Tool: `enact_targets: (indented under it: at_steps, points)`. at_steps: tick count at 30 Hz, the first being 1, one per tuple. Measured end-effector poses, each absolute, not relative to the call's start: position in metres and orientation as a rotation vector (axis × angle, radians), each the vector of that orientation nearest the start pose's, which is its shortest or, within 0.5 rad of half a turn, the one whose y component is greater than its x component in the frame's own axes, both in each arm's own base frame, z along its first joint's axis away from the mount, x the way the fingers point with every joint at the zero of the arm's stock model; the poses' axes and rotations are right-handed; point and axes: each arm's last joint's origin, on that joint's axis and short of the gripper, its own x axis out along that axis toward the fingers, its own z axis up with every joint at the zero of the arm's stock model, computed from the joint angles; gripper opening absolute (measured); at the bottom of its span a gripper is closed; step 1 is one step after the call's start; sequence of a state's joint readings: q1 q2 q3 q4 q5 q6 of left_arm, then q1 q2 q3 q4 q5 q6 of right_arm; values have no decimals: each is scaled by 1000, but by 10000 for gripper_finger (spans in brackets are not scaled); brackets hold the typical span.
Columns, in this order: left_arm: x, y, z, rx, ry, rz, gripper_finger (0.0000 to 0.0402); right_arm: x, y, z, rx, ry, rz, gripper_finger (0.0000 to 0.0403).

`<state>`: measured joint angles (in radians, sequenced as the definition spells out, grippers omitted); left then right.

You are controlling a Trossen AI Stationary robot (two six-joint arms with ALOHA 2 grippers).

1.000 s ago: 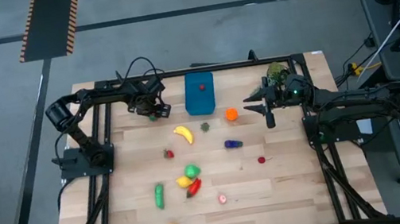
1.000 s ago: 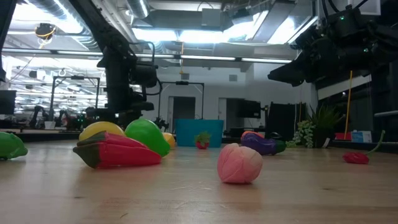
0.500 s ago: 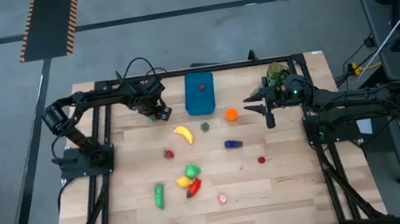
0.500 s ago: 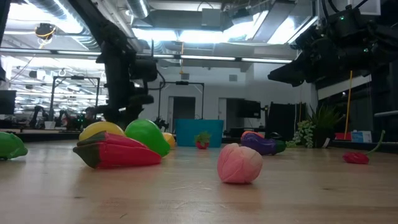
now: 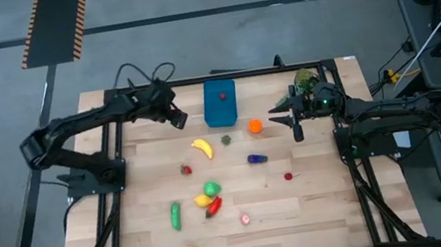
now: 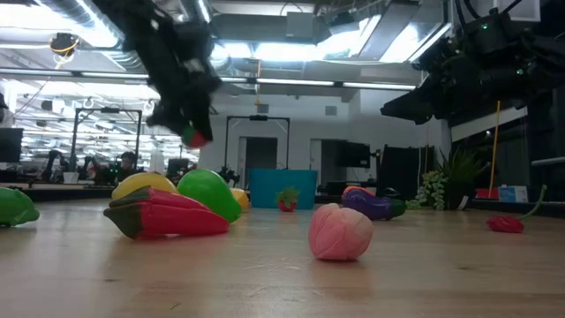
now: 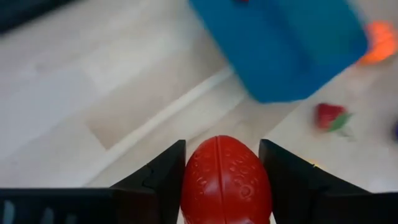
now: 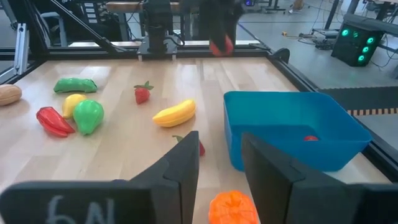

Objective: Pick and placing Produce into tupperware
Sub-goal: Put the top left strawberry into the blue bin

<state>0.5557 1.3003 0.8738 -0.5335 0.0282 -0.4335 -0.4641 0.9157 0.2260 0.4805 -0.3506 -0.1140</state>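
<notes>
Left wrist view: left claw [image 7: 221,180] clamped on red strawberry [image 7: 225,183], now lifted off counter [image 5: 321,196], heading toward teal tub [image 5: 220,103]; right claw [image 5: 293,119] idle, parted.

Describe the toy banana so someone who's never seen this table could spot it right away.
Start at the teal-blue rectangular plastic tub at the far middle of the wooden table. Just in front of it, slightly toward the left arm's side, lies the yellow curved toy banana. It is the only long, crescent-shaped yellow piece there.
</notes>
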Motion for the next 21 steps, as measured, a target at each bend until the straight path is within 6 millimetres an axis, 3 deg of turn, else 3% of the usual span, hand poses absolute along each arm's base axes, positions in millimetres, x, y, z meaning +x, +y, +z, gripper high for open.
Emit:
enact_targets:
  at_steps: [6, 11, 16, 21]
  points:
    - [203, 110, 267, -564, 664, 689, 175, 165, -71, 183, -26, 208, -101, 123]
    - [199, 86, 285, -468, 584, 708, 175, 164, -71, 180, -16, 230, -100, 123]
    - [202, 65, 288, -396, 554, 738, 175, 164, -71, 179, -11, 242, -99, 123]
    - [205, 43, 274, -367, 556, 776, 175, 164, -71, 179, -9, 247, -99, 123]
